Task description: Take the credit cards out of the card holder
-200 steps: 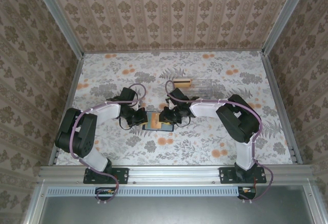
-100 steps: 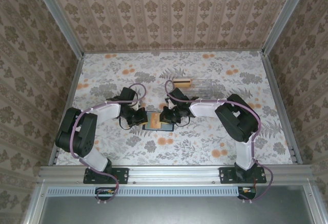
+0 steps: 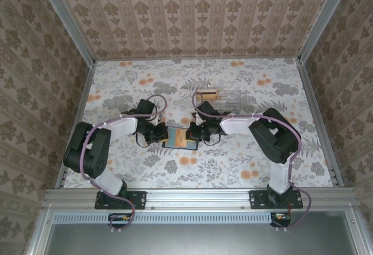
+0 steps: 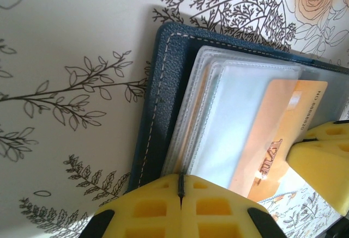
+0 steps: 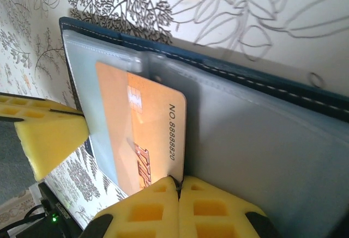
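The card holder [image 3: 175,138] lies open and flat on the table [image 3: 245,161]. It sits around the middle from left to right, somewhat nearer the near edge than the far one, and directly between my two arms. Its navy cover [image 4: 158,102] faces down, with the clear sleeves [image 4: 240,102] fanned on top.

My left gripper [image 3: 162,133] is clenched. In my left wrist view the yellow pads [image 4: 158,208] meet with no gap, pinching the edge of the card holder.

My right gripper [image 3: 193,132] is clenched too. Its pads [image 5: 212,205] press together on the corner of an orange credit card [image 5: 142,134] lying among the sleeves, chip and printed number facing up.

A clear plastic box [image 3: 226,96] stands toward the far edge, right of the middle and well apart from the card holder.
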{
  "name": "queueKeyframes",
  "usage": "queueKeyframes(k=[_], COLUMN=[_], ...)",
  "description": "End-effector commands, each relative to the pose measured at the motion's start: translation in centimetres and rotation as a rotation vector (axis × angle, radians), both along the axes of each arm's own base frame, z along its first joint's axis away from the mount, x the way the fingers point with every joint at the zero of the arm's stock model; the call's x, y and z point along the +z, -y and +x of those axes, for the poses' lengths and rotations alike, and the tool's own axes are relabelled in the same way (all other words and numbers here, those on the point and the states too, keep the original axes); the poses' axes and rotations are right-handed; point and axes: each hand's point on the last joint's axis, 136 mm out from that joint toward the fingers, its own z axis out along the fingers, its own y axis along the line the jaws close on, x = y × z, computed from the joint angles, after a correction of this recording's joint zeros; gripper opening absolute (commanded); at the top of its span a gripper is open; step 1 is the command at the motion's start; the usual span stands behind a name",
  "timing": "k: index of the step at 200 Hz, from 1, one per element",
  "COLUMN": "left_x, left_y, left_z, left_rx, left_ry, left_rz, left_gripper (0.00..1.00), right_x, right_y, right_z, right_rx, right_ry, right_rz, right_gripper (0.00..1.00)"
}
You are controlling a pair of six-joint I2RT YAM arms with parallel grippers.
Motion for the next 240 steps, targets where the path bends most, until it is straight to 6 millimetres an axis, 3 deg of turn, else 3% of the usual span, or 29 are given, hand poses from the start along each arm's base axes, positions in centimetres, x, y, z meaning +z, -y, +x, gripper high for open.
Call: queueKeyframes(k=[1,83,114,152,175,199,220,240], left_x=[-2.2,-1.7,-0.6,2.8,5.3,7.8,9.7,11.5], left_y=[-1.6,-1.6,-1.1,-0.3,0.3,0.1,-0.3,-1.0], left_z=[-1.5,-1.3,-0.8,0.9,2.1,3.5,4.5,5.2], left_rx=[-0.006,-0.012,-0.012,-0.005,0.007,0.044,0.079,0.105], left_ry=[-0.071,-0.057,-0.030,0.056,0.119,0.188,0.239,0.288], left_rz=[0.095,0.090,0.066,0.013,-0.030,-0.069,-0.112,-0.139], left_gripper=[0.00,0.00,0.00,0.03,0.14,0.38,0.47,0.69], right_x=[-1.5,0.6,3.9,9.2,12.0,14.8,16.7,18.0], right_y=[2.8,5.1,5.2,5.8,6.9,8.4,9.4,10.2], right_z=[-1.0,-1.4,-1.3,-0.9,-0.8,0.1,1.0,2.0], right_rx=[-0.022,-0.031,-0.007,0.078,0.158,0.244,0.345,0.462], right_ry=[-0.030,0.001,0.062,0.166,0.247,0.369,0.487,0.612], right_rz=[-0.090,-0.071,-0.056,-0.112,-0.211,-0.355,-0.478,-0.612], right_gripper=[0.00,0.00,0.00,0.00,0.00,0.00,0.00,0.00])
